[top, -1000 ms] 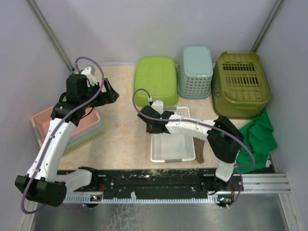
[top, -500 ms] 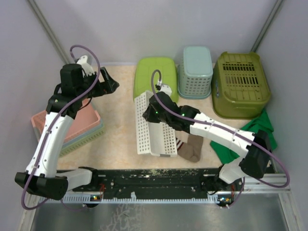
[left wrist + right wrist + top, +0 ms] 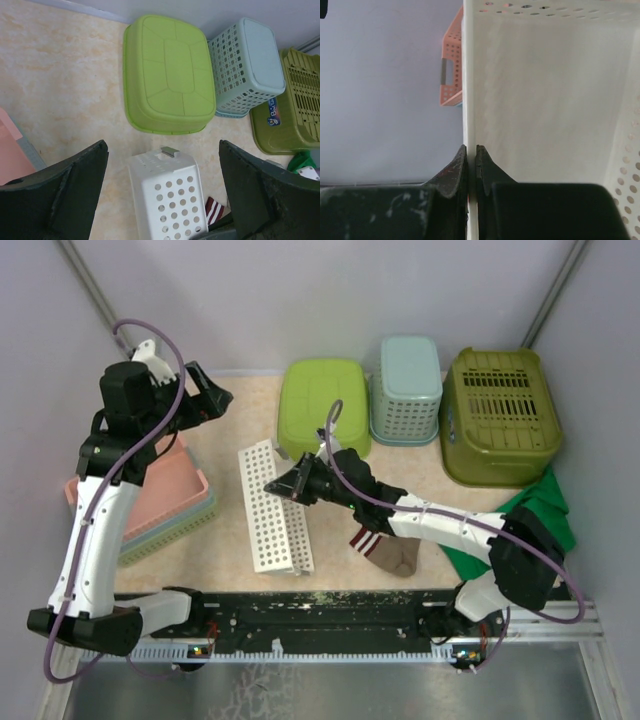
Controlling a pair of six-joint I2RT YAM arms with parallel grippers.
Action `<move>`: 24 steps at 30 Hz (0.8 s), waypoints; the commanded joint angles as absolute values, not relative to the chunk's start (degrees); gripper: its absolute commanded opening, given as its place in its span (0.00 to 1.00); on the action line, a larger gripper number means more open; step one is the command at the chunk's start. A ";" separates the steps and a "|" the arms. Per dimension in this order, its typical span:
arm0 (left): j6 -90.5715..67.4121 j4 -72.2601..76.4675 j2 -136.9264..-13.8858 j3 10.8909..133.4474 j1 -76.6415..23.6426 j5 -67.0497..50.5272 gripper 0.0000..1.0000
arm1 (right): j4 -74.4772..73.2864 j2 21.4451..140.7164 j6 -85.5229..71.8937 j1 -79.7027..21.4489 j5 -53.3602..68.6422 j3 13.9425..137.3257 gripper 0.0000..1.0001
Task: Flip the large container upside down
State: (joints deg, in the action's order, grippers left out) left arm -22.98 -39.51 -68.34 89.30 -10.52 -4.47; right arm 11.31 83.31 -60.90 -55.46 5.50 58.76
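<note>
The white perforated container [image 3: 268, 508] stands tipped on its side left of the table's middle, a holed side wall facing up-left. My right gripper [image 3: 292, 484] is shut on its upper rim; in the right wrist view the jaws [image 3: 471, 150] pinch the thin white wall [image 3: 545, 100]. My left gripper [image 3: 205, 400] is open and empty, held high over the back left. In the left wrist view [image 3: 161, 145] it looks down on the container [image 3: 167, 200].
Striped and brown socks [image 3: 385, 550] lie on the table right of the container. An upturned lime tub [image 3: 323, 405], a teal basket [image 3: 406, 388] and an olive basket [image 3: 500, 412] line the back. Stacked pink basket [image 3: 150, 495] at left; green cloth [image 3: 540, 525] at right.
My right gripper has lifted the container's rim and swung it left, tipping it from upright onto its side. The socks have been uncovered. My left arm has drawn back and left.
</note>
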 commanded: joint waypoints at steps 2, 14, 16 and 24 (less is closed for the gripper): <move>-23.95 -38.76 -67.13 87.59 -10.28 -6.10 0.96 | 48.72 82.17 -75.13 -50.24 13.93 44.06 0.00; -24.01 -37.15 -68.27 85.31 -10.28 -8.72 0.96 | 63.06 78.38 -82.64 -46.92 10.98 23.23 0.00; -24.03 -37.01 -68.36 85.01 -10.28 -9.00 0.96 | 64.48 77.22 -83.40 -46.21 10.01 20.26 0.00; -23.33 -37.44 -69.91 88.94 -10.37 -11.85 0.97 | 60.14 72.01 -81.72 -43.09 9.68 12.53 0.00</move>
State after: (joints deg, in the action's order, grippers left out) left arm -23.77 -38.74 -69.04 85.60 -10.50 -8.64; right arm 63.11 74.32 -85.17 -44.23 10.61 15.68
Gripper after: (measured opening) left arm 0.968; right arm 0.038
